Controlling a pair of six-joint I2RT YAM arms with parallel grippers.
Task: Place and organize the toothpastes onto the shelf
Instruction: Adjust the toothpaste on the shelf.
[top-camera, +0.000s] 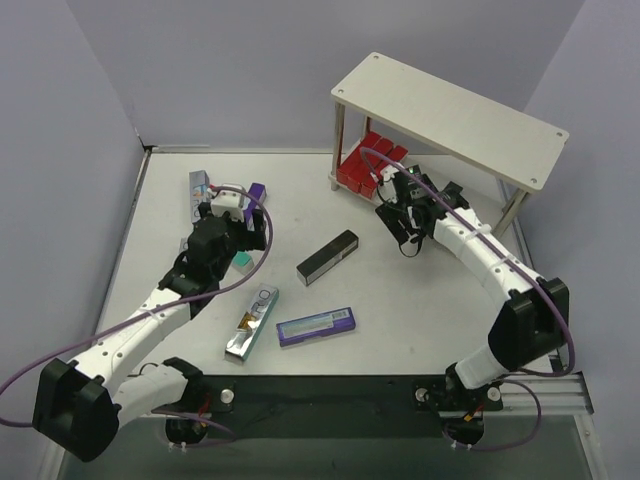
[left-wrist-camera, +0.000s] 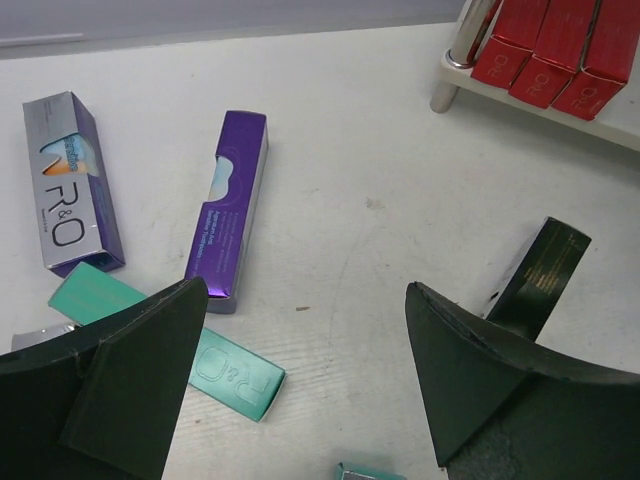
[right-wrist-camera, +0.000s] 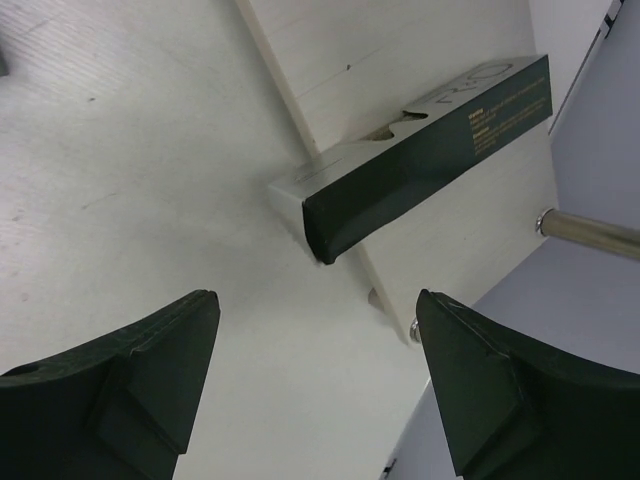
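Right arm outstretched, end effector near shelf

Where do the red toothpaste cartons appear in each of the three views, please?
Top external: upper centre-right, the red cartons sit inside the shelf, on its lower tier.
Left wrist: top right corner, on that lower tier.
Right wrist: not in view.
Shared landmark: the metal leg just left of them in both those views.

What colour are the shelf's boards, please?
Pale beige shelf boards, clearest in the top external view.
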